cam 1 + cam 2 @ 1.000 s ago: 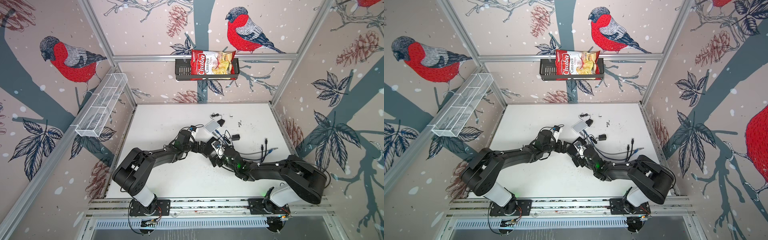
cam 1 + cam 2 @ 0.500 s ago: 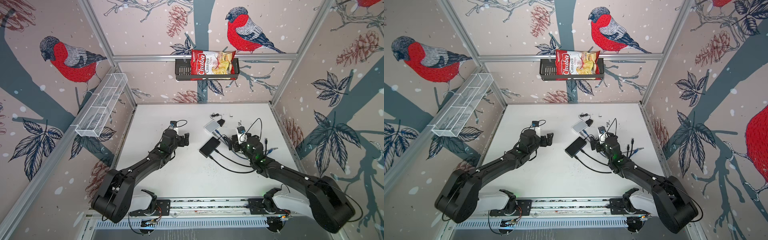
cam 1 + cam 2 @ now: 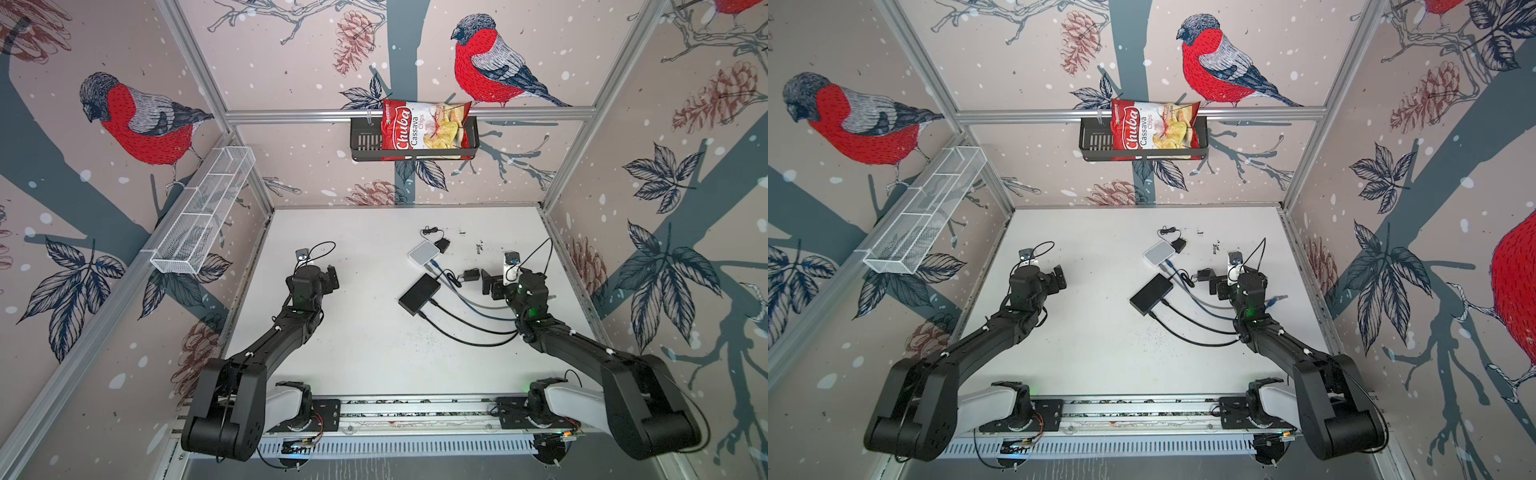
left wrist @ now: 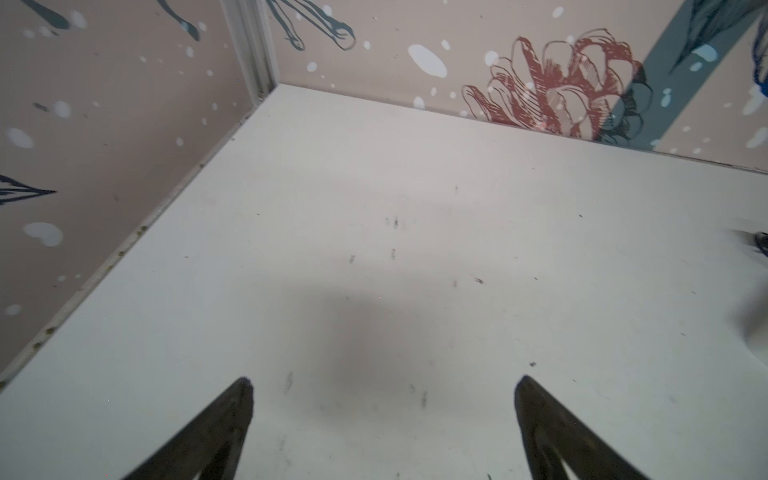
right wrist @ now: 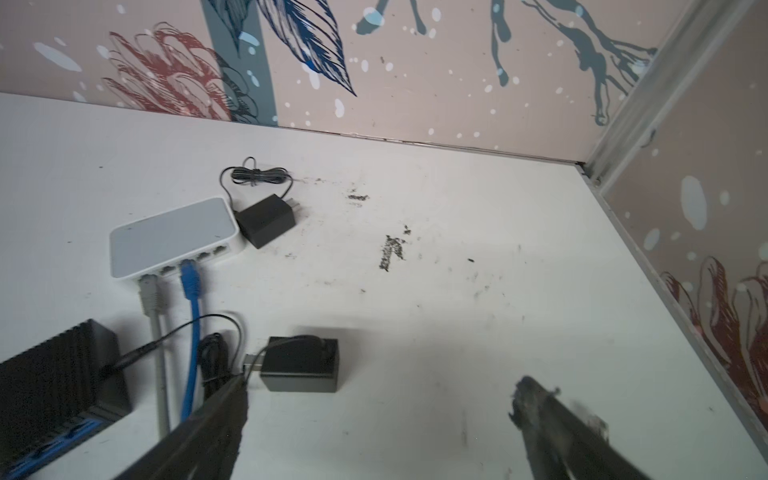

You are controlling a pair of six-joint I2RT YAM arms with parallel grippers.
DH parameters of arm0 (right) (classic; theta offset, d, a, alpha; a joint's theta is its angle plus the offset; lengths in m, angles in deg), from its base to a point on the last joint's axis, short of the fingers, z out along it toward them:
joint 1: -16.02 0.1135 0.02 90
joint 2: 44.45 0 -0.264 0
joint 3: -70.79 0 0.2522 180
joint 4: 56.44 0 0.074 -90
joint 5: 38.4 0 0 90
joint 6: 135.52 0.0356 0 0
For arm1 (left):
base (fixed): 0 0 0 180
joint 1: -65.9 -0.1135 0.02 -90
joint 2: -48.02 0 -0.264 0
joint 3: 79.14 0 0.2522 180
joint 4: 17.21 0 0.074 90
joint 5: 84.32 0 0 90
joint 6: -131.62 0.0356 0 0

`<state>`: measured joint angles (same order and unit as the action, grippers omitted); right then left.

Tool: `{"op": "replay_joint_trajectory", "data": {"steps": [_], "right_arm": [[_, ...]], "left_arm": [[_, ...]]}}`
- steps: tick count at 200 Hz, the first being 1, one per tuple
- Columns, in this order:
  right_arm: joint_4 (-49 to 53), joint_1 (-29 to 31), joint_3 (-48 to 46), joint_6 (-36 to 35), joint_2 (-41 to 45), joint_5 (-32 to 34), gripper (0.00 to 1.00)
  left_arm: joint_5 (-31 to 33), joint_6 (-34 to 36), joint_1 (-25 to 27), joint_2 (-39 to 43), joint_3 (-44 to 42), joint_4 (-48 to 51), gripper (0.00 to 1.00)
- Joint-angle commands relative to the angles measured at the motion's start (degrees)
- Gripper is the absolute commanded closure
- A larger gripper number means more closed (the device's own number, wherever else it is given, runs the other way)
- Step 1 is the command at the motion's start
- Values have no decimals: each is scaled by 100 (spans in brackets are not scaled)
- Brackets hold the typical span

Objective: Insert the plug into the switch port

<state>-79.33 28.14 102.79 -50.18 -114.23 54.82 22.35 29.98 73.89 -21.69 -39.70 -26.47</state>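
Both hands wide open, empty. The blue plug [image 5: 189,272] looks seated in the white switch [image 5: 170,232], long axis straight into the port face, cable [image 5: 193,332] trailing toward your right hand [image 5: 382,386], the nearer one; your left hand [image 4: 382,380] hangs well apart over the worktop [image 4: 415,187].

White switch [image 5: 172,237]: small rounded box, lying flat toward the far middle of the tabletop [image 5: 457,291], port row facing the near side.
Grey plug [image 5: 148,291]: sitting in the end port of the white switch.
Blue plug [image 5: 190,277]: sitting in the third port, leaving one open port between the two plugs and two more beyond.
Black switch [image 3: 419,294]: lying flat at a slant, just beside the white switch on its near side.
Loose blue plug [image 3: 1277,298]: lying on the tabletop toward the right wall, well apart from both switches.
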Motion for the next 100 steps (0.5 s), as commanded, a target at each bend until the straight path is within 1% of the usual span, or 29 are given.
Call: {"op": "replay_joint_trajectory", "data": {"steps": [1, 22, 41, 54, 72, 81, 93, 100], "right_arm": [[-1141, -173, -162, -151, -174, -321, 1], [-1842, -303, -318, -265, -635, -297, 0], [-2407, -400, -396, -330, -1012, -281, 0], [-2118, -538, -233, -218, -1043, -394, 1], [-2453, -634, -455, -132, -961, -510, 0], [-2826, -673, -711, -98, -856, -546, 0], [-3508, -726, -1122, -70, -766, -627, 1], [-3929, -745, -1360, -60, -760, -646, 1]], "left_arm": [[125, 445, -149, -88, -253, -1134, 4], [164, 856, -208, -379, -672, -2319, 4], [176, 1056, -227, -662, -993, -3351, 4], [62, 1142, -271, -903, -1192, -4112, 4], [-104, 1170, -342, -1260, -1253, -4666, 4], [-279, 1142, -433, -1535, -1234, -4806, 4], [-383, 1148, -500, -2032, -1281, -5463, 4], [-443, 1132, -504, -1906, -1256, -5109, 4]]}}
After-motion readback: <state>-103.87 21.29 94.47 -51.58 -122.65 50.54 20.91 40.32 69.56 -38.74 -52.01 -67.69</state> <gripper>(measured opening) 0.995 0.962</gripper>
